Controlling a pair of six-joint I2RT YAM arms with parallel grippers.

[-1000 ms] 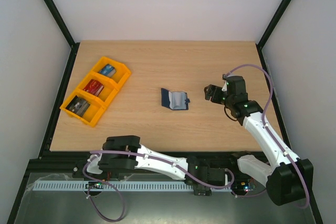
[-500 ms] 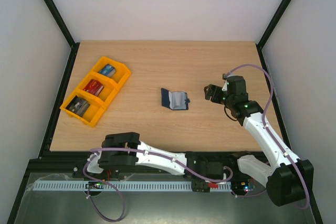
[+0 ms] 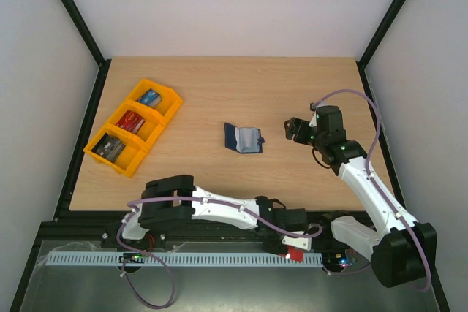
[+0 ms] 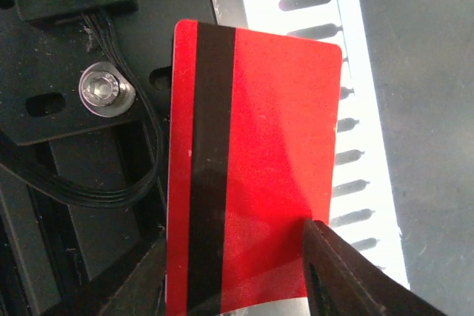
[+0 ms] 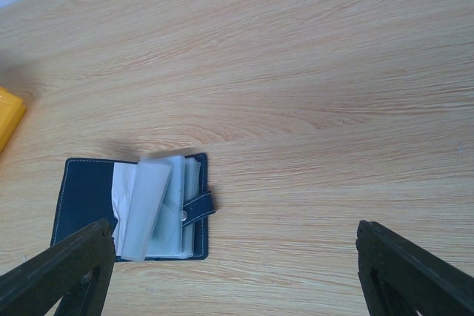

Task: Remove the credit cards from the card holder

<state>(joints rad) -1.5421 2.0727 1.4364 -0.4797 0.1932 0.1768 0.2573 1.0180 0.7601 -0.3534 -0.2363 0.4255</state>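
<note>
The card holder [image 3: 243, 139] lies open mid-table, navy with pale clear sleeves fanned up and a snap tab [image 5: 198, 209]; in the right wrist view the card holder [image 5: 81, 197] sits at lower left. My right gripper [image 3: 292, 128] hovers just right of it, open and empty [image 5: 233, 246]. My left gripper [image 3: 289, 237] is off the table over the arm bases. Its fingers are closing on a credit card [image 4: 259, 168], red with a black stripe. That card is over the black frame and white slotted rail, with its lower end between the two fingers.
An orange three-compartment tray [image 3: 129, 167] stands at the table's left with blue, red and dark items inside; its corner [image 5: 7, 116] shows in the right wrist view. Black frame posts border the table. Cables and a bolt [image 4: 100, 92] lie beside the red card.
My left gripper's jaws have narrowed and its wrist has shifted slightly right, uncovering the red card over the frame. The right arm and card holder have not moved.
</note>
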